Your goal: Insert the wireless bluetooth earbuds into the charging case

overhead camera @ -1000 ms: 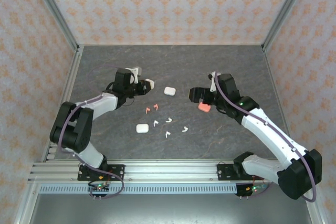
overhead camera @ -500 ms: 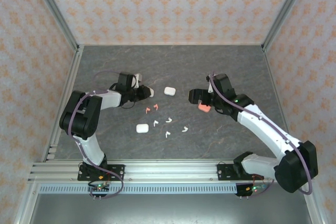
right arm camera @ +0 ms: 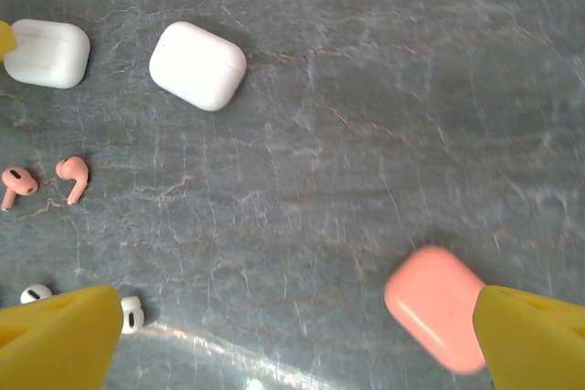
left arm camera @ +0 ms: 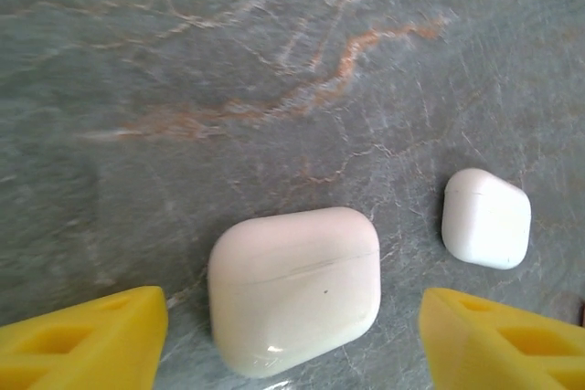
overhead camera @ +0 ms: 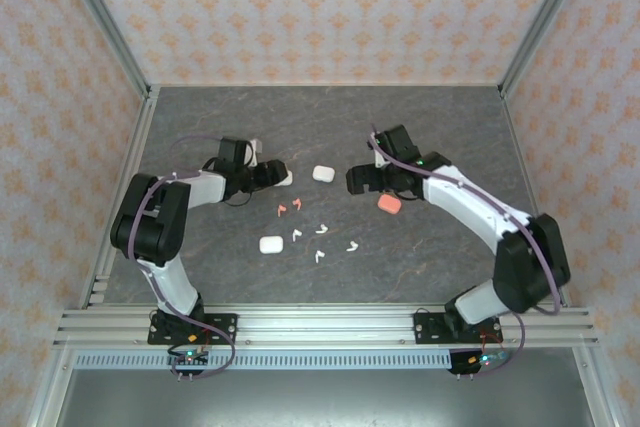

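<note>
Earbuds (overhead camera: 322, 229) lie loose mid-counter (overhead camera: 440, 127), none in a case; the coral pair (overhead camera: 290, 209) sits at 10 o'clock of the white scatter. Left fingers (left arm camera: 82, 340) are spread wide either side of a closed white case (left arm camera: 292, 289), clear of it, with a second white case (left arm camera: 486, 217) at its 2 o'clock. Right fingers (right arm camera: 55, 335) are wide and empty, pink case (right arm camera: 434, 308) just beside one.

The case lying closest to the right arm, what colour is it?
The case is coral pink, seen best in the right wrist view.
</note>
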`<state>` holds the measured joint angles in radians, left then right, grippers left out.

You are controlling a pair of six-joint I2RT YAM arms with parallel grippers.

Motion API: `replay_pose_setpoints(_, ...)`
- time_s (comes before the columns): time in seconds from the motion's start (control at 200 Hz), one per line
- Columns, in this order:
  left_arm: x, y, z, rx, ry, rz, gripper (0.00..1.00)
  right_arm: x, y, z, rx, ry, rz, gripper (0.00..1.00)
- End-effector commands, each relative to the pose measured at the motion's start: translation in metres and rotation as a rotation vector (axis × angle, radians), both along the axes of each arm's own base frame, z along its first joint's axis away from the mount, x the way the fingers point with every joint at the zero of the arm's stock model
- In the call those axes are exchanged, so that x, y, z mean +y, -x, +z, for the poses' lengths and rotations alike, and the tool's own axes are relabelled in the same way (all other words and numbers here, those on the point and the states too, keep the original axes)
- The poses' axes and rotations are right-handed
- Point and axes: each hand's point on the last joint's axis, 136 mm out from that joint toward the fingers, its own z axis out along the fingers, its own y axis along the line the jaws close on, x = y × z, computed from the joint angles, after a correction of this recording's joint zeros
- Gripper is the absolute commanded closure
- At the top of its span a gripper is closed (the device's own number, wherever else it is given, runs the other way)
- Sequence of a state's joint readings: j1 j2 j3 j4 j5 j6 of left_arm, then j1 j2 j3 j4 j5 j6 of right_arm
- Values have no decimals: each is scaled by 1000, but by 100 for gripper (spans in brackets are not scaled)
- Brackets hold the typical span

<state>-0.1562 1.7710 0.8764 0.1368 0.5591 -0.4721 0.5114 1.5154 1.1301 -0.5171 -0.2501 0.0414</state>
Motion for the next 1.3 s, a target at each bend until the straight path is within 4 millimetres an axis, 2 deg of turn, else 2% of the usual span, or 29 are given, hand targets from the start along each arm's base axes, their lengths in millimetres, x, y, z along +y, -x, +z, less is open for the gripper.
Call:
replay_pose_setpoints(0.0,16,0,22,-47,-52,40,23,22,-12,-9,-10,85,141,3)
replay_pose_setpoints(0.185,22,11,65,-164,-55,53,22,68,-38,-33,2,131,289,6)
replay_pose_setpoints(0.315,29,30,91,-227,-61,78,17,87,-60,-52,15,160,338,7)
replay_pose_setpoints(0.465,34,48,104,-252,-51,101,14,102,-79,-74,45,179,374,6)
replay_pose_setpoints(0.666,36,58,115,-276,-31,123,11,116,-90,-99,90,203,418,7)
replay_pose_setpoints(0.756,36,59,117,-279,-31,123,11,118,-90,-107,113,213,431,9)
replay_pose_setpoints(0.921,35,59,115,-279,-28,121,10,117,-77,-114,139,238,456,13)
replay_pose_setpoints(1.296,35,57,112,-273,-26,118,10,97,-45,-120,145,309,482,21)
